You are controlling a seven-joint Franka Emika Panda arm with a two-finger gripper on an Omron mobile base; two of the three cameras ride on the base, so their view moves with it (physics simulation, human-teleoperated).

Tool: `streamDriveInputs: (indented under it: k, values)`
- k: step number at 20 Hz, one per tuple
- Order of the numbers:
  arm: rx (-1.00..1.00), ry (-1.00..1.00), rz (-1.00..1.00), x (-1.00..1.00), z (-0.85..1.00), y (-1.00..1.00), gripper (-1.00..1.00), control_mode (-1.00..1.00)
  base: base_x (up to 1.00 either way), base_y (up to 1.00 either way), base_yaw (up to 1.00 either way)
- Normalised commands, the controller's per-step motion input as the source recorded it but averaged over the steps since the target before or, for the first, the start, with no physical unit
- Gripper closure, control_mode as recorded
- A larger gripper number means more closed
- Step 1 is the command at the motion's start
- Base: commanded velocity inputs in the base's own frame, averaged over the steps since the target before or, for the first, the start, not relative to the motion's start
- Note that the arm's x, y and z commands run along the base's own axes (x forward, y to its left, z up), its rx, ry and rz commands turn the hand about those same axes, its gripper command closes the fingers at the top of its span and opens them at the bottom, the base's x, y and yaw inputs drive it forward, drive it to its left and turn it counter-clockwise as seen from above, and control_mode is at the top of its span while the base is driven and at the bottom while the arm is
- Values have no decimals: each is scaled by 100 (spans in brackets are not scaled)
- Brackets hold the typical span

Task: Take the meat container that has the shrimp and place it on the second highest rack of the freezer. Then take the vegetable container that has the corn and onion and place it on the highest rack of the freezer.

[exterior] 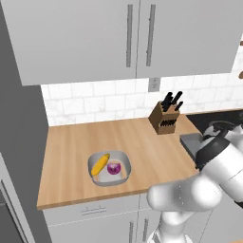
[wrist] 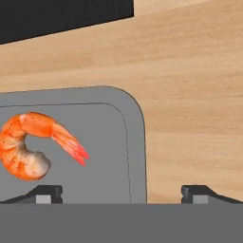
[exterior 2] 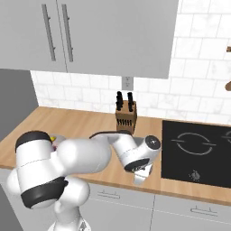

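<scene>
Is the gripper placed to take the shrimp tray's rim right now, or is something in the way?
Probably yes: the open gripper hangs over the grey tray's corner rim, fingertips either side of it, shrimp well aside, nothing between.

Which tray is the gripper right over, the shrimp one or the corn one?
The grey shrimp tray: the shrimp lies in it, and its rim is between the open gripper fingertips. The corn and onion tray sits further left along the counter.
</scene>
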Motion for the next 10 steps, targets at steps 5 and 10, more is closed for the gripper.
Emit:
streamDriveInputs:
  k: [5, 10]
  values:
    - [0, 9, 0, 0, -27, 0, -100, -100, 0, 0, 0]
    - [0, 5, 0, 3, -20, 0, -100, -100, 0, 0, 0]
